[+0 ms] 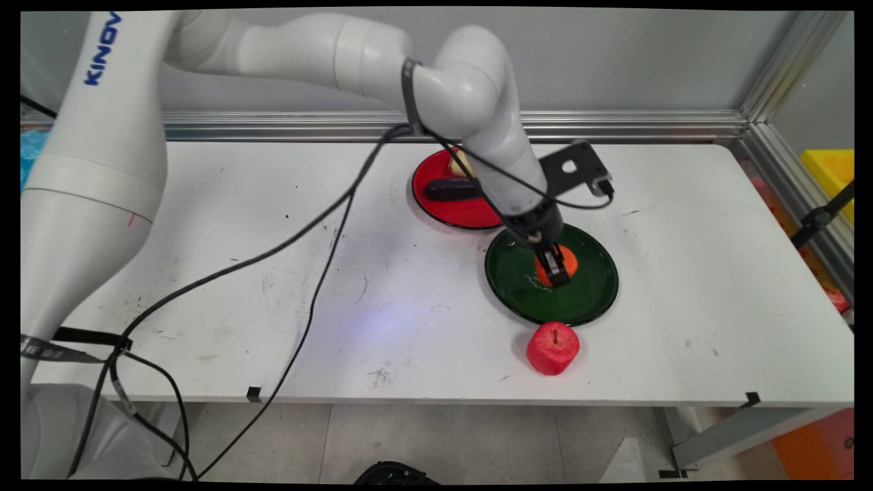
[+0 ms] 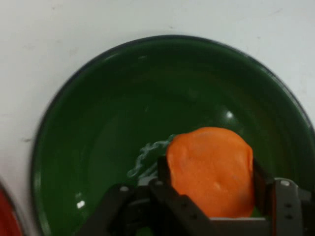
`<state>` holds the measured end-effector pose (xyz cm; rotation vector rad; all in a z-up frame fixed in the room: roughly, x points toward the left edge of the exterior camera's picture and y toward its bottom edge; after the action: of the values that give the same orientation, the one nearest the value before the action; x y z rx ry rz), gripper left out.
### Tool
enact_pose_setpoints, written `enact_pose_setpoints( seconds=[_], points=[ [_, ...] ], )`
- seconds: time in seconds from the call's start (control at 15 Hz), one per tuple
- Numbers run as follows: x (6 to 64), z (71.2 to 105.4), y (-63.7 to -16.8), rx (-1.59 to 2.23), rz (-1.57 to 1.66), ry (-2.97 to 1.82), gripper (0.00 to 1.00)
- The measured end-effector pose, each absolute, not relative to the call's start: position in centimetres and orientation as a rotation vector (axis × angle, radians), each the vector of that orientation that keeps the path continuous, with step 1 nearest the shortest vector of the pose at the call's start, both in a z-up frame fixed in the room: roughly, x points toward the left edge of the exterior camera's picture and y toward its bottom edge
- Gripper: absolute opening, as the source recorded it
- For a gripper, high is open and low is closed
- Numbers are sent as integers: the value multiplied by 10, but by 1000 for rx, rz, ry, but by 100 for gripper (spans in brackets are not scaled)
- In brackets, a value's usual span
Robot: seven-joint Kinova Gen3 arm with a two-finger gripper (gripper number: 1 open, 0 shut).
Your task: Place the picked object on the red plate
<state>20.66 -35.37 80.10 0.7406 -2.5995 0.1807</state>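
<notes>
A: Where's the orange fruit [image 2: 211,169]?

B: Over the green plate [image 1: 593,273], a little off its middle, towards the side nearer the red plate. The hand view shows it held above the plate's floor, next to a pale scribble mark on the glaze.

A: And the tool [image 1: 554,267]?

B: Down over the fruit, one finger on each flank. The pads look pressed against the skin on both sides, so I'd call it clenched on the orange fruit, with the fruit off the plate, hanging in the air.

A: Is it a good hold?

B: It reads as fairly centred, with the fingers straddling the widest part. My judgement: a round, smooth thing like that will squirm out if the squeeze sits too high, so a low, level bite matters, and any motion should be straight up and slow to clear the plate's raised rim without dragging the plate along.

A: What's round about?

B: The red apple [image 1: 553,348] stands on the counter [image 1: 273,273] just beside the green plate's near edge, stalk up. Behind it, the red plate [image 1: 436,208] almost touches the green one; it carries a dark long thing [image 1: 450,189] and something pale, half hidden by the arm. Black cables [image 1: 320,273] trail across the counter's left half.
</notes>
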Motion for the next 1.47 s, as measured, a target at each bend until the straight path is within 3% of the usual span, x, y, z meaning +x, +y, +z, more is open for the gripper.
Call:
enact_pose_setpoints(
  seconds=[0.73, 1.47],
  points=[
    [307, 839, -384, 741, 234, -2700, 0],
    [357, 828, -425, 746, 328, -2686, 0]
  ],
)
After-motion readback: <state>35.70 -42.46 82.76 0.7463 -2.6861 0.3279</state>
